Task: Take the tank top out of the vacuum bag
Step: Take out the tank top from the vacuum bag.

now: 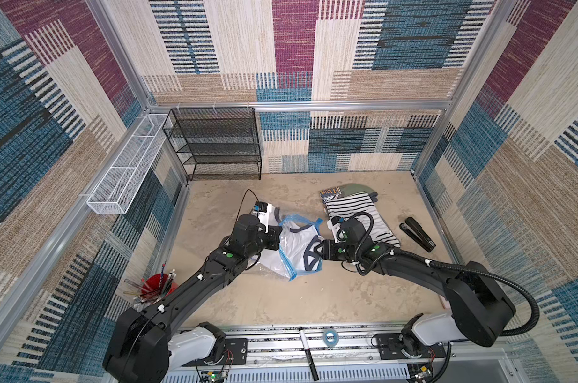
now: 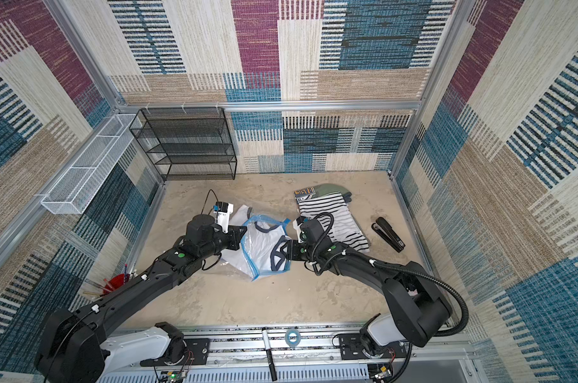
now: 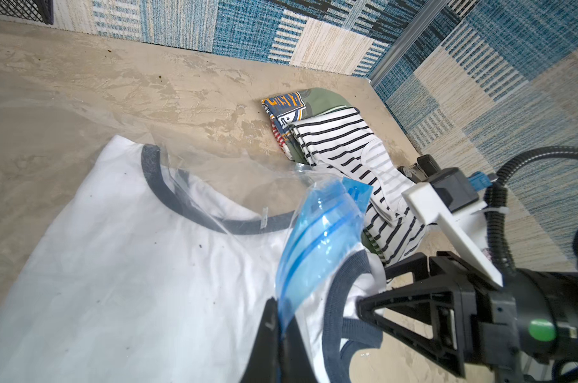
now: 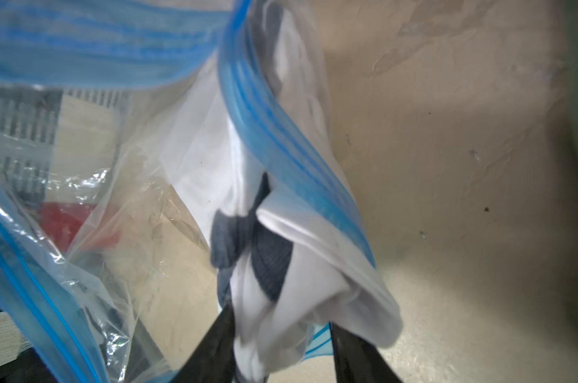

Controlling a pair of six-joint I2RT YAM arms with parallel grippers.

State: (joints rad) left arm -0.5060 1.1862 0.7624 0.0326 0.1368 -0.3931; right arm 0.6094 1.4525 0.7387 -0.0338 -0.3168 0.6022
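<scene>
In both top views, vacuum bag [image 1: 289,268] mid-tabletop [image 1: 281,298] between the arms, tank top [image 1: 297,248] partly inside, left wrist view, we see left gripper [image 3: 274,318] clamped on the bag's blue zip strip [image 3: 314,245], right wrist view, we see right gripper [image 4: 277,325] with jaws apart, tank top cloth bunched between them

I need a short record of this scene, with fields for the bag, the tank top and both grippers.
vacuum bag: crumpled on the table, zip mouth open
tank top: white, dark trim, one strap end out of the mouth
left gripper: shut on the bag's blue zip strip
right gripper: open, tank top cloth between its jaws
nearby: striped shirt, black stapler
</scene>
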